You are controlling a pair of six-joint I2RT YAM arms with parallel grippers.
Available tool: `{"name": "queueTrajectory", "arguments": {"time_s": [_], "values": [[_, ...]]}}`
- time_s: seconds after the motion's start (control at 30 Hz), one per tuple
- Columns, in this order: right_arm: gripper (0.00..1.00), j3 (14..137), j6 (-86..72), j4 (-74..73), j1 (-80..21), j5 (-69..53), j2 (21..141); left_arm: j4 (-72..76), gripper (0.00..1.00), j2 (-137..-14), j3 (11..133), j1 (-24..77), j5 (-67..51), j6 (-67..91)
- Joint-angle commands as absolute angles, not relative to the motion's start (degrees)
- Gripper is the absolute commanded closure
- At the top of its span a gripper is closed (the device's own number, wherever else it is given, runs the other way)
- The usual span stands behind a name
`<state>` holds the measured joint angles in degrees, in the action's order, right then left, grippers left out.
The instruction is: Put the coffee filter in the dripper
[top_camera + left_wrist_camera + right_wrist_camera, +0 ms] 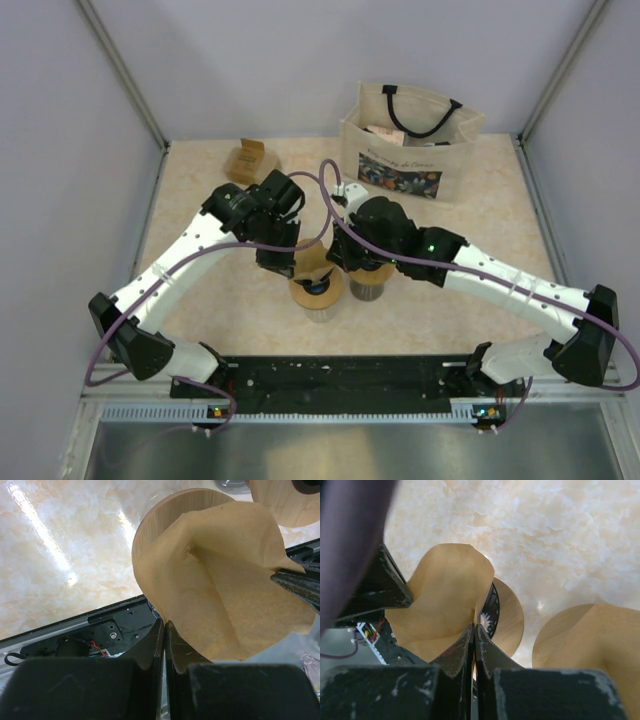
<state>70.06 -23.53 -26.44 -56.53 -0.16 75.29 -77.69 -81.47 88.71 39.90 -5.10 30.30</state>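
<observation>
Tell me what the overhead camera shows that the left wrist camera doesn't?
Overhead only: both whole arms, the printed tote bag at the back and a small brown box. Left wrist only: the brown coffee filter close up, its edge pinched in the shut left gripper. Both: the wooden-collared dripper and the marbled table.

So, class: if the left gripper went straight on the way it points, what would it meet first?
The left gripper, shut on the paper filter, points at the round wooden rim just behind the filter. It would probably meet that first, though depth is hard to judge.
</observation>
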Motion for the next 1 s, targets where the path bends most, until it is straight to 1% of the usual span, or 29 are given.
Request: {"name": "queueTrajectory", "arguments": {"time_s": [0.0, 0.13, 0.3, 0.4, 0.43, 0.5, 0.6, 0.7, 0.77, 0.87, 0.97], "values": [[1.0, 69.79, -22.68, -25.4, -57.3, 2.46, 74.88, -79.37, 0.94, -79.54, 88.68, 39.46, -4.83, 30.32], [1.0, 69.61, -22.41, -25.4, -57.39, 2.29, 74.97, -78.67, 0.93, -79.98, 88.77, 39.55, -6.32, 29.97], [1.0, 70.23, -21.27, -23.73, -57.39, 0.53, 75.15, -77.52, 0.87, -80.42, 89.21, 39.46, -7.47, 29.53], [1.0, 69.7, -20.22, -22.94, -57.39, -2.1, 75.15, -77.52, 0.81, -80.07, 89.38, 39.46, -7.47, 29.62], [1.0, 69.35, -20.04, -22.77, -57.39, -2.81, 75.15, -77.52, 0.76, -79.98, 89.56, 39.46, -7.21, 29.71], [1.0, 68.91, -19.95, -22.5, -57.3, -3.51, 74.97, -77.52, 0.69, -79.63, 89.74, 39.46, -6.94, 29.88], [1.0, 68.82, -19.51, -22.59, -57.57, -3.52, 75.06, -77.87, 0.63, -79.54, 90.17, 39.55, -6.77, 30.06], [1.0, 68.91, -19.34, -22.59, -57.74, -3.34, 75.06, -78.22, 0.54, -79.72, 91.14, 39.46, -6.15, 30.15], [1.0, 68.82, -19.25, -22.85, -57.83, -2.99, 75.06, -78.75, 0.52, -79.72, 91.93, 39.46, -5.63, 30.23], [1.0, 69.08, -18.72, -23.11, -57.92, -2.64, 75.06, -78.93, 0.46, -79.8, 92.63, 39.55, -4.84, 30.5], [1.0, 69.08, -18.37, -23.73, -58.09, -1.67, 75.15, -78.93, 0.44, -79.63, 92.64, 39.55, -4.31, 30.85]]}}
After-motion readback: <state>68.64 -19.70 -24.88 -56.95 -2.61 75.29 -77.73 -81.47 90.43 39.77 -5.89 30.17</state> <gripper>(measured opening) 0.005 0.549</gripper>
